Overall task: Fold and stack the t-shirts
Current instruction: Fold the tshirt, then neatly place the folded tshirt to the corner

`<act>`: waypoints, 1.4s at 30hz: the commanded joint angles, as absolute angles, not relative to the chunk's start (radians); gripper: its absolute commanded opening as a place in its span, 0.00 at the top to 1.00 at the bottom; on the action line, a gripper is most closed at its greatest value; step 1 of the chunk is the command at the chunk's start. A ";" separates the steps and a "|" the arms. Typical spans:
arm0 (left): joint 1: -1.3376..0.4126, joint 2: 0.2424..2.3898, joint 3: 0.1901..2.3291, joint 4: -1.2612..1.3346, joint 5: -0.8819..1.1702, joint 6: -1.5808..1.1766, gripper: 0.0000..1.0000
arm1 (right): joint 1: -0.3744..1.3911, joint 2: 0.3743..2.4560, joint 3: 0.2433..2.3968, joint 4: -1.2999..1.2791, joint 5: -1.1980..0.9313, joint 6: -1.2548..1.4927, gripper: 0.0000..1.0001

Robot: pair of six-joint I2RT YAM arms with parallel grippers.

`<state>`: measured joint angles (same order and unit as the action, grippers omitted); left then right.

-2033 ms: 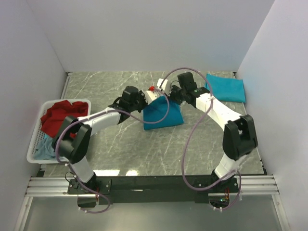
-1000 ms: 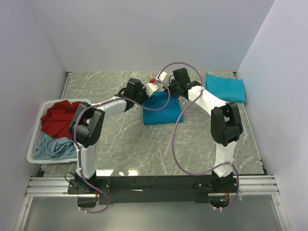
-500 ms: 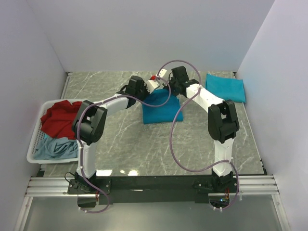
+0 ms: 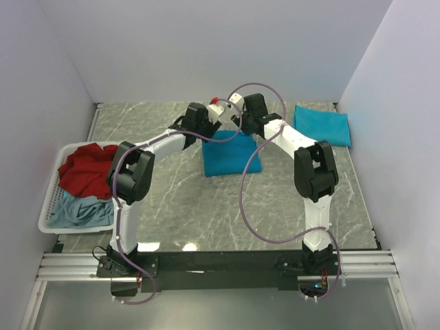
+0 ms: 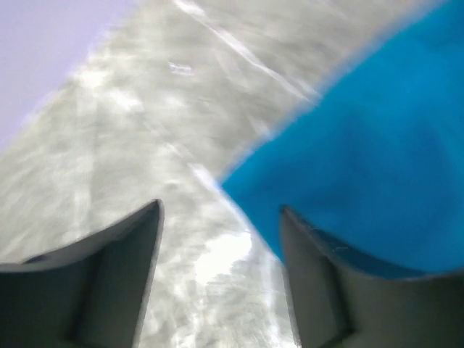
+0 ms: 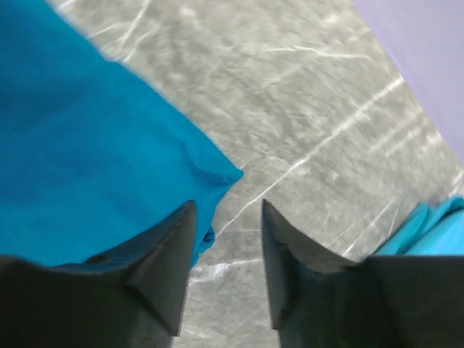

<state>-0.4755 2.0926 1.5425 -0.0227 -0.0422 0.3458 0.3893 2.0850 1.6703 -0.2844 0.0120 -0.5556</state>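
Note:
A folded teal t-shirt (image 4: pixel 230 157) lies flat in the middle of the table. My left gripper (image 4: pixel 205 130) hangs over its back left corner and my right gripper (image 4: pixel 249 129) over its back right corner. In the left wrist view my left gripper (image 5: pixel 220 207) is open, and the teal t-shirt's corner (image 5: pixel 362 159) lies on the table below, free of the fingers. In the right wrist view my right gripper (image 6: pixel 228 203) is open too, with the t-shirt's corner (image 6: pixel 94 152) lying loose beside its left finger. A second folded teal t-shirt (image 4: pixel 322 125) rests at the back right.
A white slatted basket (image 4: pixel 48 206) at the left edge holds a red t-shirt (image 4: pixel 86 168) and a grey-blue t-shirt (image 4: pixel 79 210). Purple cables loop over both arms. White walls close the table on three sides.
Both grippers were shut on the teal t-shirt's back edge and have opened, letting it go. The shirt now lies flat. Both arms have stretched a little farther back.

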 commanded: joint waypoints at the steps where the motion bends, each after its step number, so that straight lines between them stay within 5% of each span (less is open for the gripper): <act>1: -0.454 2.030 1.643 0.003 -0.292 0.158 0.24 | 0.374 2.025 1.709 -0.212 0.098 -0.425 0.50; 4: -0.431 1.948 1.674 -0.107 -0.247 0.057 0.19 | 0.336 1.977 1.718 -0.293 -0.036 -0.338 0.40; 7: -0.413 1.844 1.615 -0.146 -0.027 -0.044 0.11 | 0.257 1.964 1.744 -0.425 -0.303 -0.226 0.32; 8: -0.413 1.797 1.561 -0.144 0.106 -0.061 0.01 | 0.235 1.970 1.749 -0.445 -0.380 -0.192 0.27; 10: -0.413 1.763 1.476 -0.126 0.232 -0.130 0.00 | 0.180 1.990 1.723 -0.482 -0.539 -0.109 0.23; 16: -0.425 1.792 1.375 -0.020 0.572 -0.325 0.24 | 0.149 2.020 1.634 -0.476 -0.549 -0.003 0.22; 23: -0.492 2.023 1.417 -0.037 0.607 -0.373 0.39 | 0.155 2.083 1.612 -0.457 -0.476 0.153 0.21; 36: -0.531 2.131 1.350 -0.129 0.500 -0.341 0.39 | 0.195 2.197 1.612 -0.506 -0.486 0.232 0.22; 42: -0.535 2.134 1.358 -0.127 0.502 -0.337 0.39 | 0.227 2.223 1.608 -0.496 -0.548 0.265 0.30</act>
<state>-0.5194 2.1010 1.3788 -0.0483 0.5335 -0.3565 0.2016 2.1792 1.6100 -0.4698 -0.5125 0.2314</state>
